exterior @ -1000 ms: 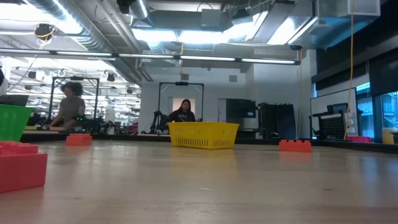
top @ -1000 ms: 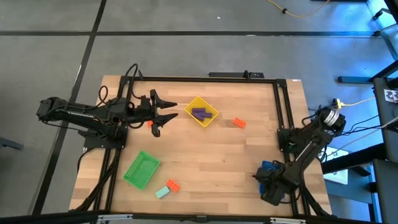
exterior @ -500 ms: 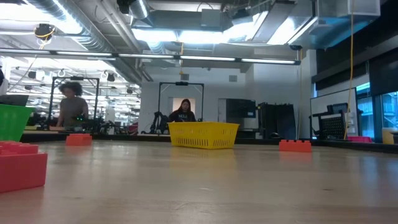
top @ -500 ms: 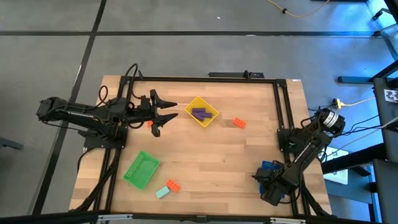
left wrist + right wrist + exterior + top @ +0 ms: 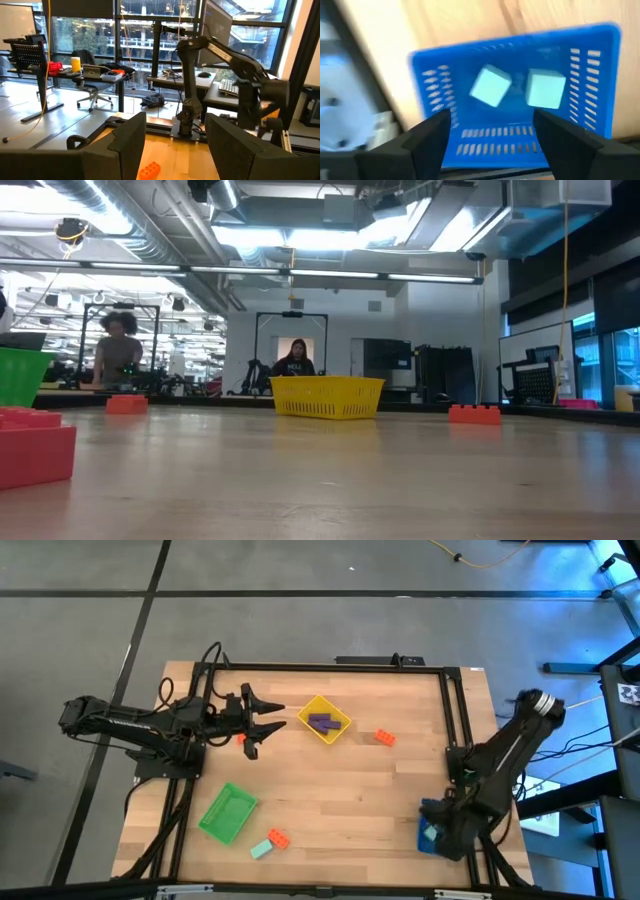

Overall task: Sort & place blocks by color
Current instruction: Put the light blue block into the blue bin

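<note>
Two mint blocks [image 5: 492, 86] lie in our blue tray [image 5: 590, 120], directly under our right gripper [image 5: 492, 131], whose fingers stand apart and empty. Our left gripper [image 5: 268, 720], also spread, waits beside the yellow tray [image 5: 340, 712].

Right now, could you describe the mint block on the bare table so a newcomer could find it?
Find the green tray near the table's front left corner. Just beside it lie two small blocks touching: the mint block is the pale one, its neighbour orange.
</note>
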You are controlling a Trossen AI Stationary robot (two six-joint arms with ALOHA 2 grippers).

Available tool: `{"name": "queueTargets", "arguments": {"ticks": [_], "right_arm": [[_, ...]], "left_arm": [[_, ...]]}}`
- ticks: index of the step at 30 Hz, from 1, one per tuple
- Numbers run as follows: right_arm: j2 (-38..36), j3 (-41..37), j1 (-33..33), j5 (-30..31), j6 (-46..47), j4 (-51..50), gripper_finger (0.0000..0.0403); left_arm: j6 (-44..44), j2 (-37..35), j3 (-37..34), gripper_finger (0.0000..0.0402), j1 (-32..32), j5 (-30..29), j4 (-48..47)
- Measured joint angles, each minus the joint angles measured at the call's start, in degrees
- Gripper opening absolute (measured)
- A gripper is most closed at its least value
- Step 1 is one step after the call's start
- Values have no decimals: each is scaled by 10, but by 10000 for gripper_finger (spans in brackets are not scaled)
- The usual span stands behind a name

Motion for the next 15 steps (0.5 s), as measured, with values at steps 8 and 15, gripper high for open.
{"name": "queueTargets", "arguments": {"ticks": [8,15], "right_arm": [[-104,1,-140,208,-73,52,277],[-107,1,-335,203,-351,324,277]], "left_arm": [[-75,-3,0,195,0,49,-1],[-96,-4,1,195,0,66,0]]}}
